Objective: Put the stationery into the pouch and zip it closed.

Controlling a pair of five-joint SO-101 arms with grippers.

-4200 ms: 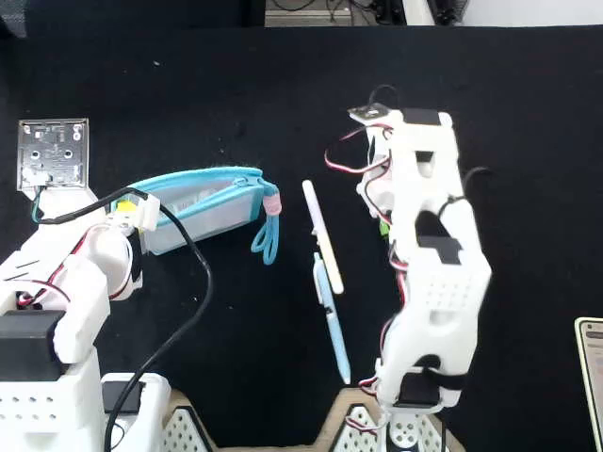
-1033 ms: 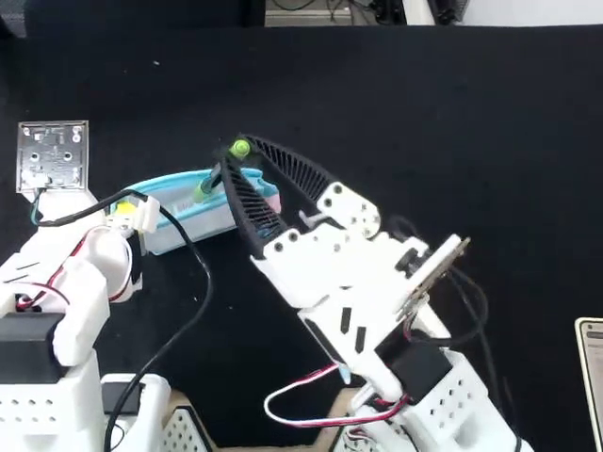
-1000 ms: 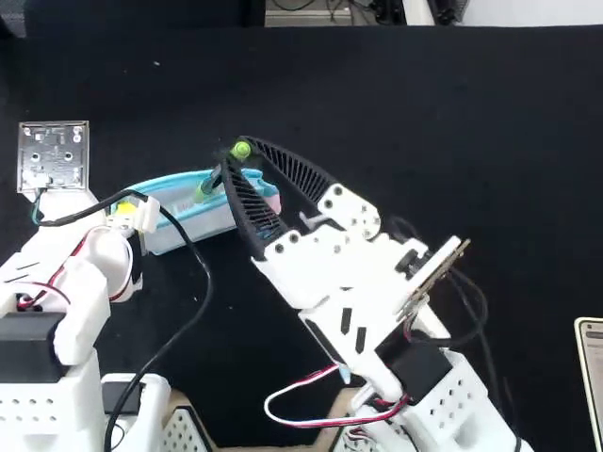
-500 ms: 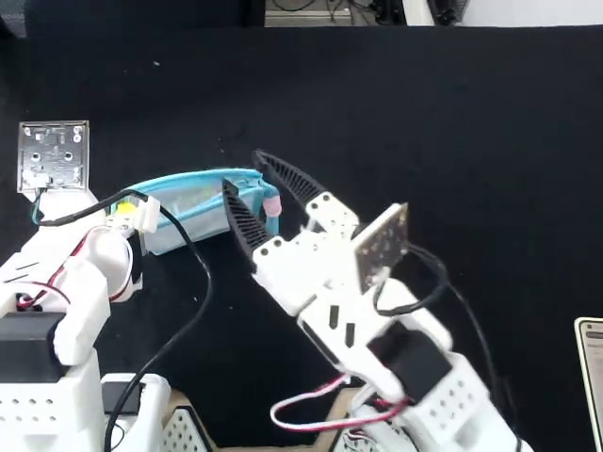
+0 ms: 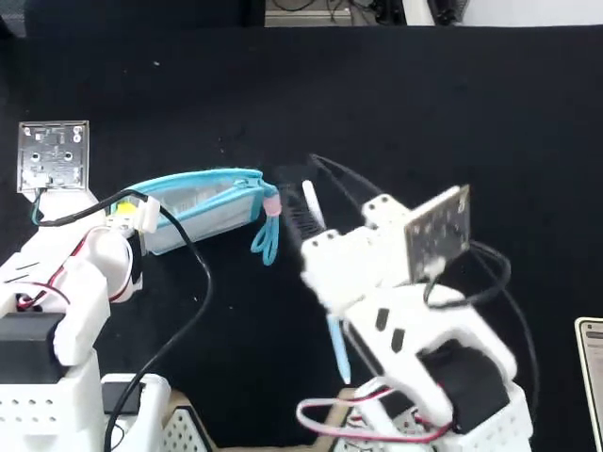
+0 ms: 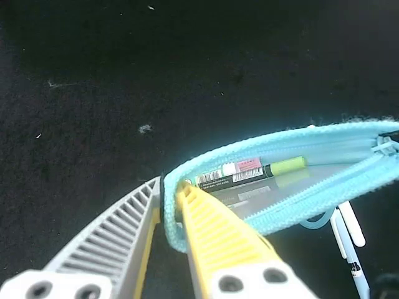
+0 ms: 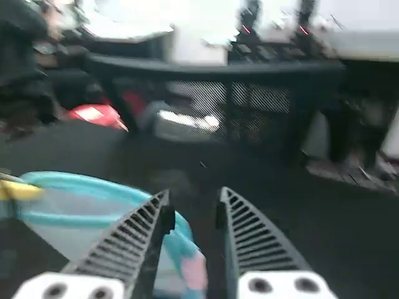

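The light-blue pouch [image 5: 203, 205] lies open at the left of the black table. Its left end is pinched by my left gripper [image 6: 169, 208], shut on the rim [image 6: 206, 163]. A green marker [image 6: 252, 175] lies inside the pouch. My right gripper [image 5: 306, 196] hovers just right of the pouch's zipper end, open and empty, over the white pen [image 5: 309, 200]. The right wrist view has its fingers [image 7: 153, 221] spread, with the pouch [image 7: 68, 208] below. A blue pen [image 5: 336, 350] lies nearer the front, partly under the right arm.
A square metal plate [image 5: 54, 153] sits at the far left. A white card [image 5: 591, 363] pokes in at the right edge. A black cable [image 5: 193, 273] loops from the left arm. The pouch's strap loop [image 5: 267, 240] hangs by the pens.
The right gripper let go of the green marker into the pouch, then drew back to the right, away from the pouch mouth. The left arm has kept still.
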